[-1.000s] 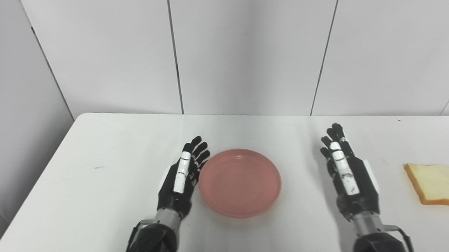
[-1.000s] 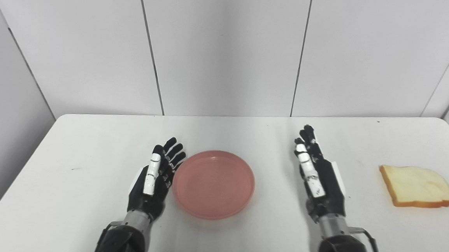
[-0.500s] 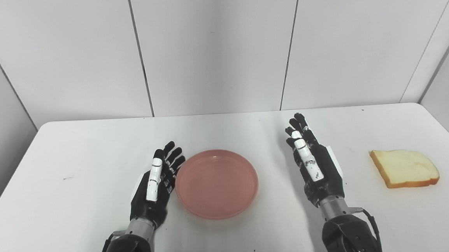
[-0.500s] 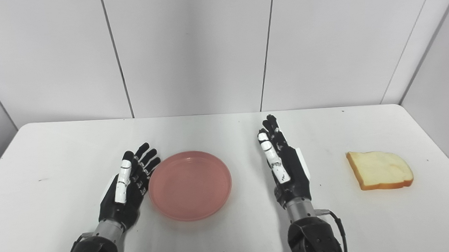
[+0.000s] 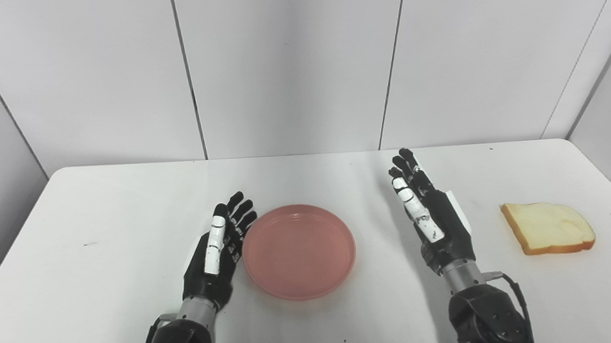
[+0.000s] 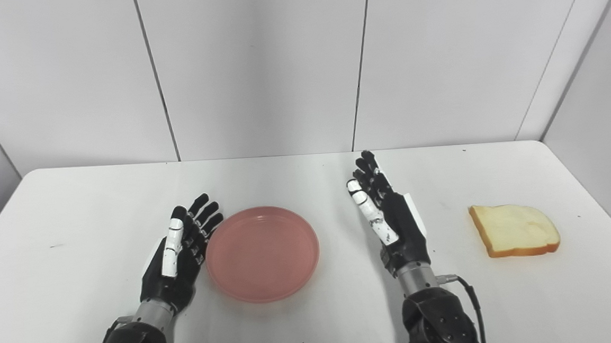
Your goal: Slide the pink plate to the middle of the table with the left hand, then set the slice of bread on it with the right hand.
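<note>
Pink plate (image 5: 299,251) at lower centre of white table (image 5: 101,216), empty. L hand (image 5: 216,254) just beside plate's left rim, fingers spread, holding nothing. R hand (image 5: 431,219) right of plate, fingers extended, empty. Bread slice (image 5: 547,228) at mid-right, well apart.

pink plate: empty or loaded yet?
Empty. The pink plate shows only its bare inner surface, and the slice of bread lies flat on the table, far to its right.
</note>
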### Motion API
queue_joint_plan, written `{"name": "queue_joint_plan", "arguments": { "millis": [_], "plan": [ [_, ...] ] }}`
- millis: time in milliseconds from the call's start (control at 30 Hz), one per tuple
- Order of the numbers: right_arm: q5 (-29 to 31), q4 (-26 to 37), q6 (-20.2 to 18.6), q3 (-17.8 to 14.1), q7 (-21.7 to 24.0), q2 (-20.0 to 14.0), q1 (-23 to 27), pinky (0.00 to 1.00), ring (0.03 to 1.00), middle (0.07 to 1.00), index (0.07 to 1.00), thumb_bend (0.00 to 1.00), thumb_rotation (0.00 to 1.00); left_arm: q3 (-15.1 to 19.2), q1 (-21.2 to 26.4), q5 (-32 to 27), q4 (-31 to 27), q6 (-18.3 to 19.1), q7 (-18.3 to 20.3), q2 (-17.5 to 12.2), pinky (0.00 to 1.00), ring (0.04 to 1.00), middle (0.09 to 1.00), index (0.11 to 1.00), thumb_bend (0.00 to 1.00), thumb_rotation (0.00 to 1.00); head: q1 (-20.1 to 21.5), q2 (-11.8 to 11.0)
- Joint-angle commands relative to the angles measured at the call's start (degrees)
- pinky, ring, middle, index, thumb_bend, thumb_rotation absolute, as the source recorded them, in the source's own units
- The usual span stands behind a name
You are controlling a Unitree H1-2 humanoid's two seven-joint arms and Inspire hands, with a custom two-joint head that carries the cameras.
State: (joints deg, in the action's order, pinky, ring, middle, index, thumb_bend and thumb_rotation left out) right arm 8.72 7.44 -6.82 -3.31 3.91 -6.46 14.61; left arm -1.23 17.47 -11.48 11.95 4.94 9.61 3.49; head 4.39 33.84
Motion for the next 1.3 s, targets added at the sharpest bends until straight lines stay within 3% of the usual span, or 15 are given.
{"name": "queue_joint_plan", "arguments": {
  "millis": [0,100,267,367,467,500,633,767,1000,1167,1267],
  "plan": [
    [-0.99,3.53,3.57,-0.92,0.44,-2.05,2.4,0.99,0.934,0.938,0.953,0.65,0.66,-0.35,0.78,0.37,1.15,-0.74,-0.11,0.76,0.93,0.926,0.925,0.91,0.65,0.93,0.0,-0.25],
    [-2.05,5.61,2.77,-2.18,0.15,-4.3,2.92,0.99,0.929,0.928,0.94,0.67,0.64,-0.35,1.11,0.42,1.98,-1.42,-0.25,1.12,0.94,0.927,0.925,0.909,0.65,0.93,0.26,-0.56],
    [-3.89,9.12,-0.66,-4.22,0.94,-9.83,4.11,0.88,0.884,0.891,0.91,0.63,0.44,-0.38,1.5,1.01,2.64,-2.22,-0.77,1.43,0.94,0.925,0.922,0.906,0.65,0.93,1.53,-1.0],
    [-7.72,10.25,-3.41,-4.67,2.25,-15.81,4.91,0.81,0.846,0.862,0.887,0.65,0.38,-0.35,1.76,1.6,3.37,-3.01,-1.0,1.06,0.93,0.921,0.918,0.903,0.65,0.94,5.02,-1.64],
    [-8.7,10.96,-6.77,-5.17,4.43,-20.91,5.25,0.81,0.868,0.867,0.873,0.67,0.29,-0.04,1.98,1.57,3.72,-3.35,-0.71,0.68,0.92,0.924,0.921,0.905,0.64,0.95,7.43,-1.99],
    [-9.59,10.38,-6.66,-4.95,6.03,-24.07,5.4,0.81,0.871,0.867,0.872,0.67,0.28,0.1,2.0,1.37,3.73,-3.41,-0.43,0.44,0.92,0.924,0.921,0.906,0.64,0.95,9.28,-2.33],
    [-13.03,8.26,-6.99,-4.24,11.5,-34.44,5.58,0.79,0.829,0.827,0.84,0.69,0.21,0.62,1.99,0.64,3.41,-3.07,0.01,-0.01,0.92,0.931,0.931,0.913,0.63,0.95,10.93,-2.73],
    [-18.13,7.03,-8.58,-3.68,13.82,-41.06,5.13,0.77,0.844,0.829,0.808,0.8,0.17,1.07,2.1,0.45,3.23,-2.5,-0.18,0.04,0.92,0.93,0.93,0.91,0.63,0.93,11.33,-2.45],
    [-20.48,1.33,-5.32,-3.75,17.44,-47.91,4.26,0.81,0.879,0.855,0.817,0.86,0.15,1.51,1.99,-0.08,2.46,-1.94,0.17,-0.07,0.92,0.929,0.931,0.911,0.62,0.93,12.92,-2.38],
    [-24.19,-1.17,-3.12,-1.29,19.48,-51.14,4.55,0.85,0.873,0.841,0.823,0.89,0.17,2.02,2.08,-0.79,2.5,-1.96,0.93,-1.04,0.93,0.932,0.932,0.918,0.64,0.93,14.94,-2.87],
    [-26.44,-1.9,-5.02,0.6,21.5,-52.59,5.53,0.85,0.876,0.855,0.844,0.92,0.18,2.27,2.21,-1.23,2.77,-2.36,1.64,-1.5,0.94,0.94,0.94,0.918,0.64,0.93,15.76,-3.03]
  ]
}}
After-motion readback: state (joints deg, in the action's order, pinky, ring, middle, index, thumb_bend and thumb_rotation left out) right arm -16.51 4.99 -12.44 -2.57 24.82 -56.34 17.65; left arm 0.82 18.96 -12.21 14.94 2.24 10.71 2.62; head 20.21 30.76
